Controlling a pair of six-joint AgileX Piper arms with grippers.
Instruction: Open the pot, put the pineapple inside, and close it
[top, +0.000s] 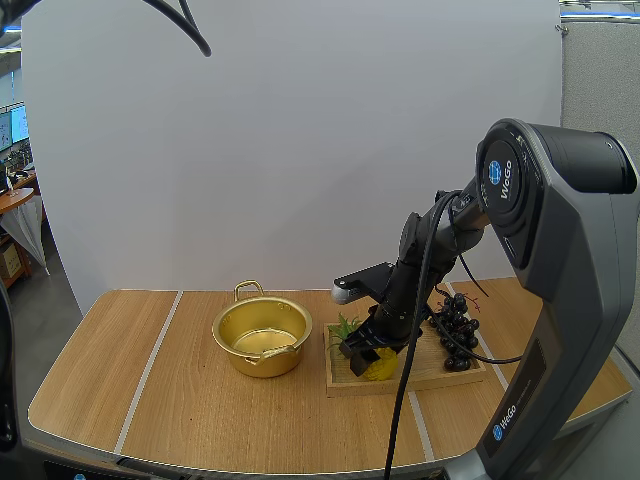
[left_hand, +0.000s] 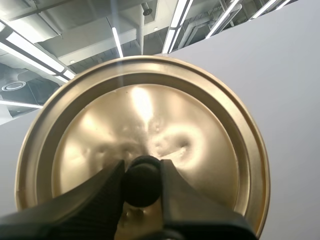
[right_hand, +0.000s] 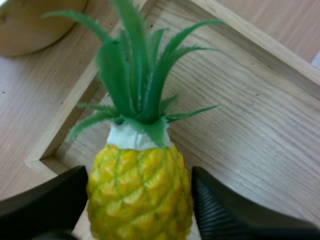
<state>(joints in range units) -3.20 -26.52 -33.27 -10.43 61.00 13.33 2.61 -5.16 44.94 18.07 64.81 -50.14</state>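
Bottom of the pineapple (right_hand: 140, 195) is cut off at the right wrist view's edge; the lid (left_hand: 150, 110) has its lower rim tucked behind the left jaws, can't see it.

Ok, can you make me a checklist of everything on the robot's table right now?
Surface: wooden table.
Job's things: pot open and empty on the table; lid off and held up; pineapple on the wooden tray.
Clutter: grapes on the tray, beside the pineapple.
Grippers: left gripper shut on the lid's knob; right gripper around the pineapple.
Cables: black ones along the right arm.
Surroundings: white backdrop; monitors and a desk off to the left; ceiling lights.
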